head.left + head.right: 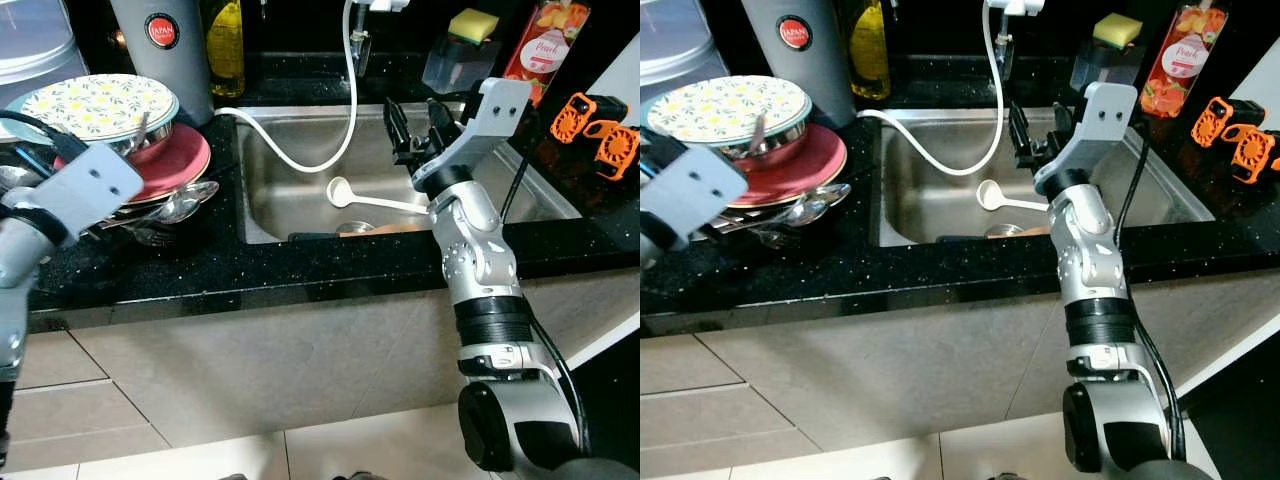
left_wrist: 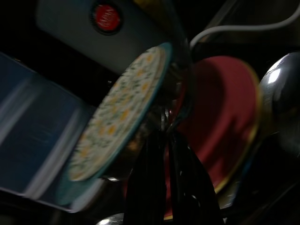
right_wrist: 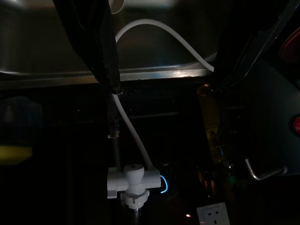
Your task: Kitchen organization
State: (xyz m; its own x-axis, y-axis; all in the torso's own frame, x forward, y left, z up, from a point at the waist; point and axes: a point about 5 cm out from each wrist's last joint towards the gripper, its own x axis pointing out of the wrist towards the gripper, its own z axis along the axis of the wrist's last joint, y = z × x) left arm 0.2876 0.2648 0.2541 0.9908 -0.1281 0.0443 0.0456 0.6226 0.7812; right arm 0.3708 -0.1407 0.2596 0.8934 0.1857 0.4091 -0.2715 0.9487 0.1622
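Note:
A dish stack stands on the black counter left of the sink (image 1: 300, 215): a flowered plate (image 1: 95, 103) on a metal bowl, a red plate (image 1: 185, 155) below, and metal spoons (image 1: 180, 205) at its front. My left gripper (image 2: 165, 140) is at this stack, shut, its tips by a thin metal handle under the flowered plate (image 2: 117, 117); whether it holds the handle is unclear. My right gripper (image 1: 418, 125) hangs open above the sink with nothing between its fingers. A white ladle (image 1: 370, 197) lies in the basin below it.
A white hose (image 1: 300, 160) loops from the tap fitting (image 3: 131, 180) across the sink to the counter. A grey flask (image 1: 165, 50) and yellow bottle (image 1: 225, 45) stand behind the dishes. A sponge (image 1: 473, 25), a peach bottle (image 1: 545, 35) and orange parts (image 1: 595, 125) stand at the right.

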